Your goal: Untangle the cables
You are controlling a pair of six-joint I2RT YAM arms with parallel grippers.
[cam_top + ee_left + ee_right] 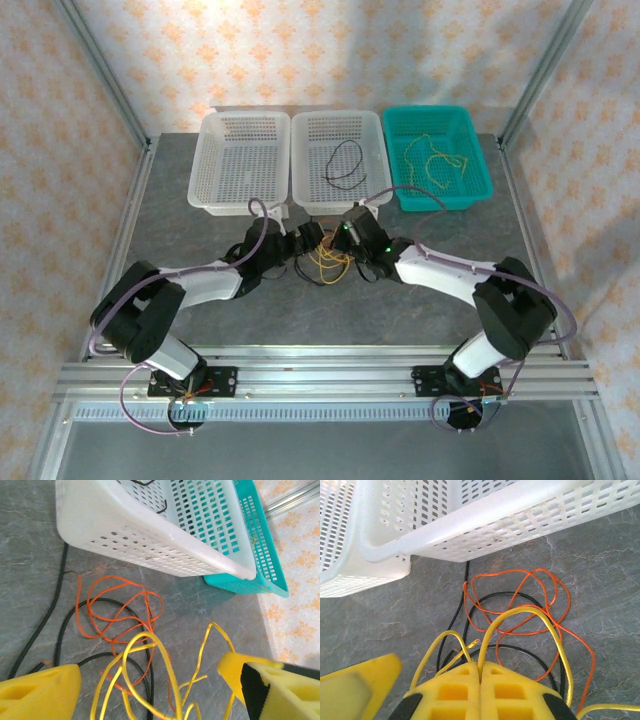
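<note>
The cables lie tangled on the grey table just in front of the middle white basket: a yellow cable (330,262), an orange-red cable (112,610) and a black cable (67,625). My right gripper (480,667) is shut on the yellow cable (520,612), which arches up out of the pressed jaws. My left gripper (150,685) is open and faces it from the left. Its fingers (40,692) stand wide on either side of the yellow loops (165,665) without pinching them. Both grippers meet over the tangle, the left gripper (305,243) and the right gripper (347,240).
Three baskets line the back: an empty white basket (215,185), a middle white basket (303,190) holding a black cable (345,165), and a teal basket (478,180) holding yellow cables (435,160). The middle basket's wall (520,517) stands close behind the tangle.
</note>
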